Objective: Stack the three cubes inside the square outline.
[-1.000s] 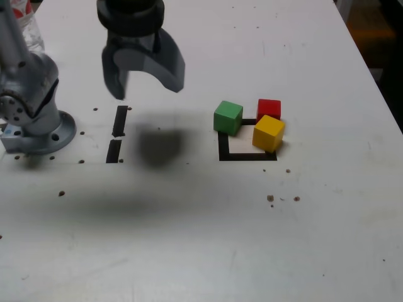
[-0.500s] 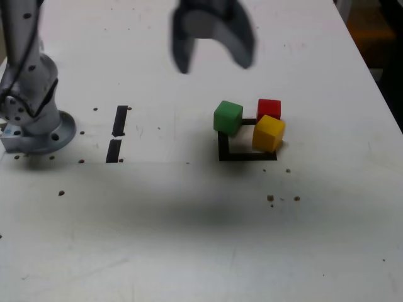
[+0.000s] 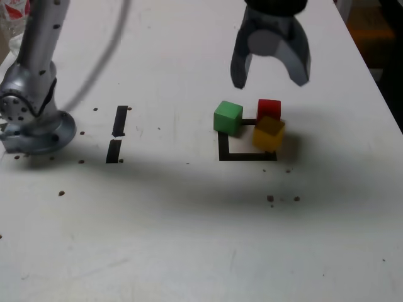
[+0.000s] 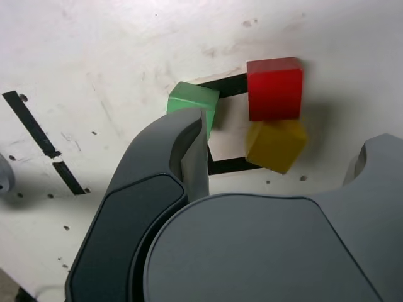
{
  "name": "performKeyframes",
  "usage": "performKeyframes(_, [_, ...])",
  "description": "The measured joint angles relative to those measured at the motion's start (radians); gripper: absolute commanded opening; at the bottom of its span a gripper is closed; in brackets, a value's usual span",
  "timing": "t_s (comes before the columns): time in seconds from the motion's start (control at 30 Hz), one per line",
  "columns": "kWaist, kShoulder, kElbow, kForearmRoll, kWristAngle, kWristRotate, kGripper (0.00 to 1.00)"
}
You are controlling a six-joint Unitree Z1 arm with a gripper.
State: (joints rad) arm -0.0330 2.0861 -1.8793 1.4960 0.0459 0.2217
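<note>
Nearest the exterior camera, the white table point(image 3: 189, 239) lies bare apart from a few dark specks around the five o'clock side of the square outline point(image 3: 242, 155). That black-tape frame sits a little right of the exterior view's centre with its white middle showing. The yellow cube point(image 3: 269, 133) stands on the frame's three o'clock edge, turned slightly askew and dimmed by shadow. The green cube point(image 3: 228, 117) sits at the frame's eleven o'clock corner, overlapping the tape. The red cube point(image 3: 269, 108) rests at the one o'clock corner, just behind the yellow one and touching or nearly touching it; green and red stand apart with tape visible between them. None of the three is stacked. At nine o'clock from the outline, well apart, two short black tape strips point(image 3: 117, 133) lie end to end, and beyond them the arm's silver base point(image 3: 34, 123) is bolted to the table. Farthest back, the gripper point(image 3: 269, 77) hangs above the cubes at twelve o'clock from the frame, its dark fingers point(image 3: 240, 68) spread wide and holding nothing.
</note>
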Motion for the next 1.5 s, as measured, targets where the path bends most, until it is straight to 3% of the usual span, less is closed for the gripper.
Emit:
performKeyframes(0.17, [0.030, 0.067, -0.027, -0.004, -0.008, 0.012, 0.87])
performKeyframes(0.67, [0.067, 0.147, -0.026, -0.055, -0.024, 0.029, 0.87])
performKeyframes(1.2, [0.109, 0.182, 0.032, -0.083, -0.053, 0.029, 0.82])
performKeyframes(1.33, [0.109, 0.188, 0.033, -0.098, -0.061, 0.029, 0.76])
performKeyframes(1.5, [0.109, 0.196, 0.038, -0.123, -0.072, 0.029, 0.57])
